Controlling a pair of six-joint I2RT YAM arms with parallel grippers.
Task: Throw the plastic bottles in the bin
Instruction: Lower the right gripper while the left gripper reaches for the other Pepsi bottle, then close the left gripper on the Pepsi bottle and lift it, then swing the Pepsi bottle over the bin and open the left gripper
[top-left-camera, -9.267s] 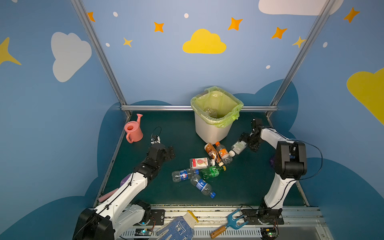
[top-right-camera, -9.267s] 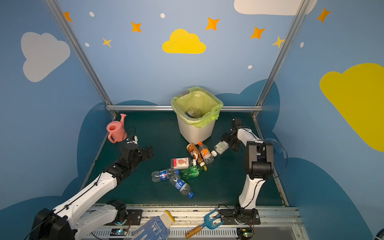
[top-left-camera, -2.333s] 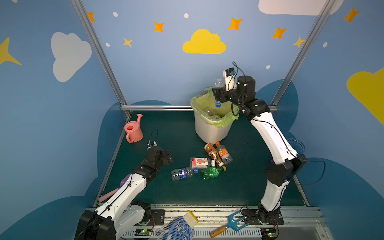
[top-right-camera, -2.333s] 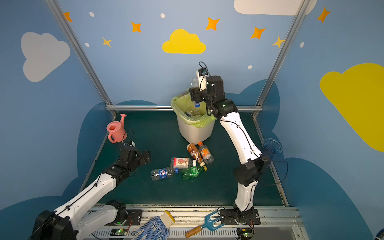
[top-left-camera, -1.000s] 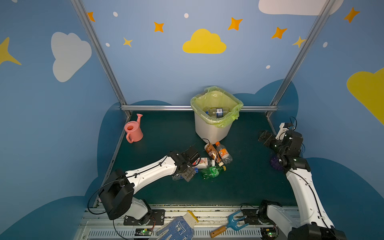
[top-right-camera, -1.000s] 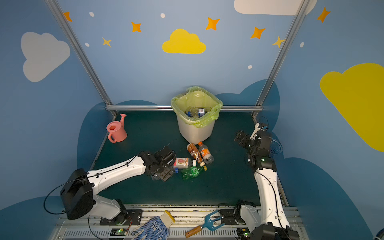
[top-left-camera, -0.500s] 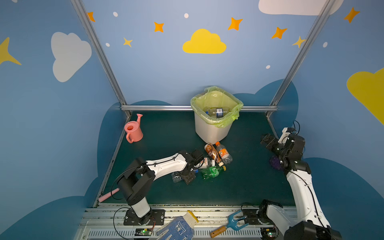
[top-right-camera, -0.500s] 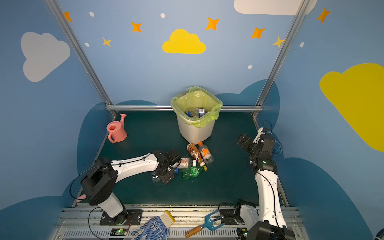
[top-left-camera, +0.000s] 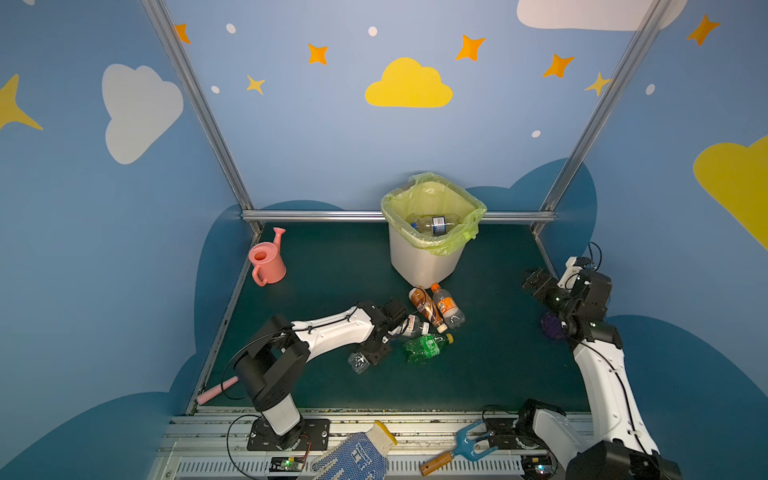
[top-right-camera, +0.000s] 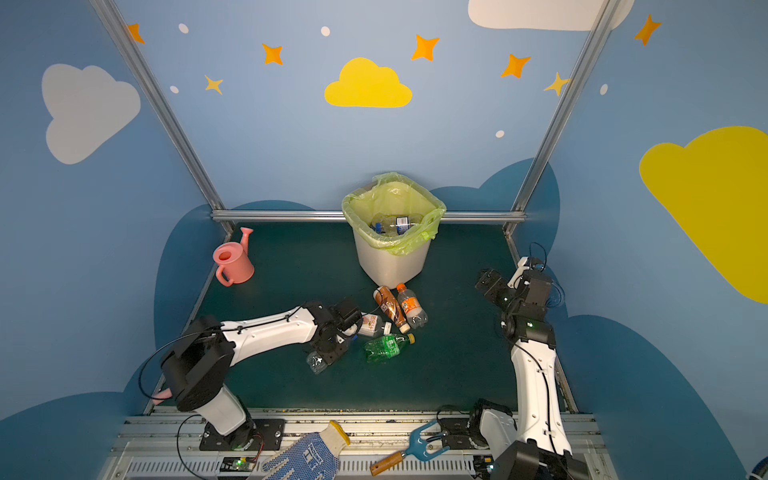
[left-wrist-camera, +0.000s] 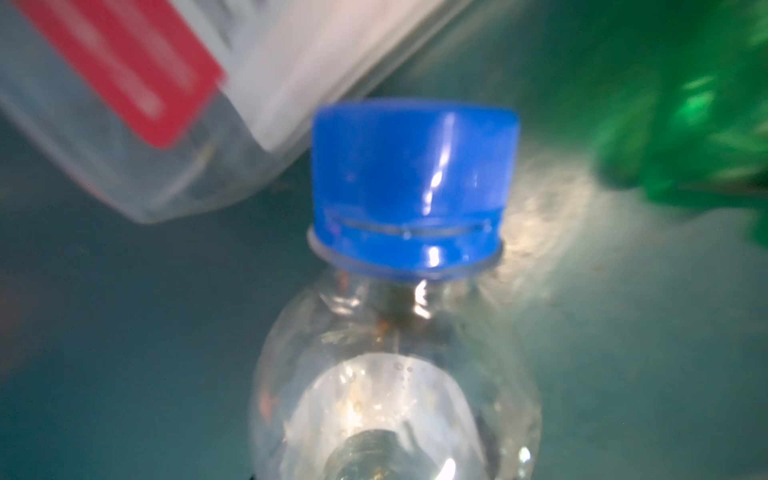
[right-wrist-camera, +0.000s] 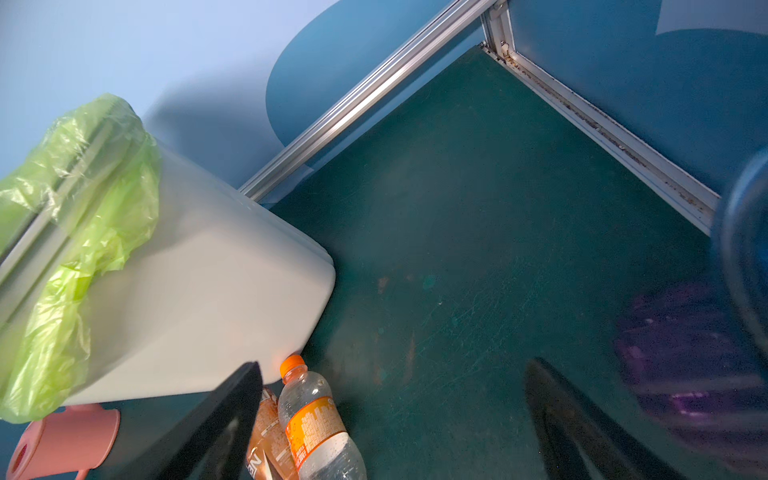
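Fingers (top-left-camera: 376, 354) on the left clamp the clear blue-capped bottle (left-wrist-camera: 395, 365).

Left pincer (top-left-camera: 376, 352): fingers outside left wrist frame; clamped over blue-capped bottle (left-wrist-camera: 399, 332), contact masked by arm in both top views. Bottle body cut by frame edge.
Red-label bottle (left-wrist-camera: 145, 104), green bottle (left-wrist-camera: 698, 104): blurred, cut by frame edges.
Right wrist view: brown bottle (right-wrist-camera: 268, 436) part-hidden behind right pincer (right-wrist-camera: 392, 365) finger, cut by edge. Watering can (right-wrist-camera: 62, 444) cut at corner. Purple vase (right-wrist-camera: 685, 374) blurred, part-covered by blurred dark-blue mass (right-wrist-camera: 744, 249), nature undetermined.
Top view: vase mostly behind right arm, table's right edge.
Bin (top-left-camera: 424, 266): bottle count inside unreadable.
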